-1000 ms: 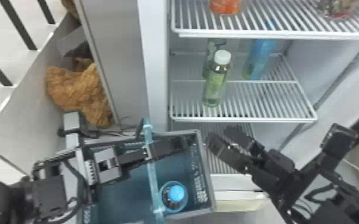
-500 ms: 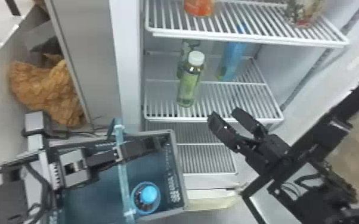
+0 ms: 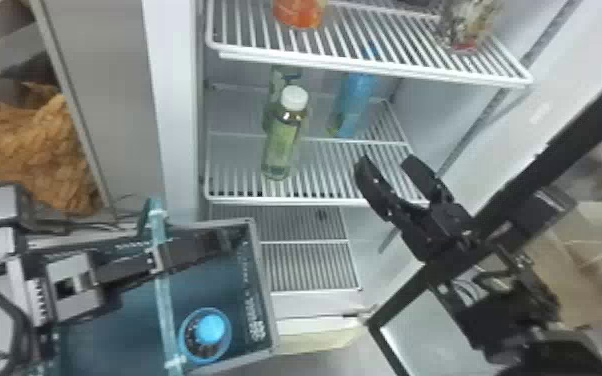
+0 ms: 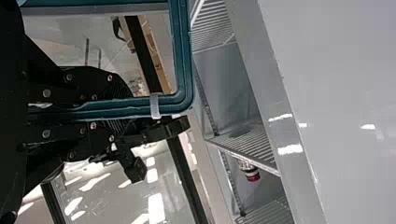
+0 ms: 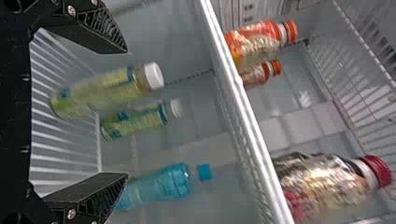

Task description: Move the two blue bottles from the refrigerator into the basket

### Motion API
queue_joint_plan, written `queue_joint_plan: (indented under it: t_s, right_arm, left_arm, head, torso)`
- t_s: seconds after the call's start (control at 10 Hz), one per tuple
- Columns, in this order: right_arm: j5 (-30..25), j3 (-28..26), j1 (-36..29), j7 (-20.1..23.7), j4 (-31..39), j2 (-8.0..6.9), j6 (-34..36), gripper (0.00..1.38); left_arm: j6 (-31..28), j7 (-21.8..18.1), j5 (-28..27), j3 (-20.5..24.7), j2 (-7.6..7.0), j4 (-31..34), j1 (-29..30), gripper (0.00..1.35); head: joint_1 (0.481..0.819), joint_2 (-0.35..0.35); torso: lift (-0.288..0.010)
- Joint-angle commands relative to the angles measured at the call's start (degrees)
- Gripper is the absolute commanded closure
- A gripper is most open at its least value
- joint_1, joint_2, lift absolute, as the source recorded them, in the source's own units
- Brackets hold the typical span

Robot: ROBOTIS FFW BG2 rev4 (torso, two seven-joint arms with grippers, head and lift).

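In the head view my left gripper (image 3: 162,257) is at the basket (image 3: 263,290), shut on its teal handle; the left wrist view has this gripper (image 4: 125,108) with the handle (image 4: 182,56) between its fingers. A blue-capped bottle (image 3: 209,328) stands inside the basket. The other blue bottle (image 3: 353,106) is upright at the back of the refrigerator's middle shelf (image 3: 315,201). My right gripper (image 3: 386,162) is open at that shelf's right front, nothing between its fingers. In the right wrist view the blue bottle (image 5: 161,185) lies beyond the lower finger of this gripper (image 5: 125,112).
Two green bottles, one nearer (image 3: 282,140), stand left of the blue one on the shelf. The upper shelf (image 3: 375,70) holds orange (image 3: 300,12) and patterned bottles (image 3: 467,25). The refrigerator's side wall (image 3: 175,100) rises at the left, and a black-framed door (image 3: 560,140) lies at the right.
The head view's scene has slid left. My right gripper has risen from above the basket's right side to the middle shelf's right front, its fingers staying apart. My left gripper has kept hold of the handle.
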State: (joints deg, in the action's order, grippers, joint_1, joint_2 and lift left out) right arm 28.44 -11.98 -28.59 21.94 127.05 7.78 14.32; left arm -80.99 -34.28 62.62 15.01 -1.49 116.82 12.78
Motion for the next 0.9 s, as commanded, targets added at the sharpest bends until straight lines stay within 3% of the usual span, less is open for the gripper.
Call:
queue_joint_plan:
  t_s: [0.0,0.4,0.8]
  right_arm:
    - [-1.82,0.21,2.58,-1.03,-2.67,-0.13,-1.81,0.12]
    - [-6.39,1.46,10.73,-4.28,-12.09,-0.31,-4.48,0.12]
    - [-7.19,4.55,18.47,-7.0,-21.65,-0.31,-5.46,0.11]
  left_arm:
    - [0.0,0.0,0.1,-0.05,0.0,-0.03,0.01,1.19]
    - [0.0,0.0,0.1,-0.16,0.0,-0.03,-0.13,1.19]
    - [0.14,0.09,0.22,-0.27,0.09,-0.17,-0.27,1.19]
  head:
    - [0.695,-0.279]
    - [0.695,-0.302]
    - [0.695,-0.3]
  torso:
    - [-0.216]
    - [-0.216]
    - [-0.216]
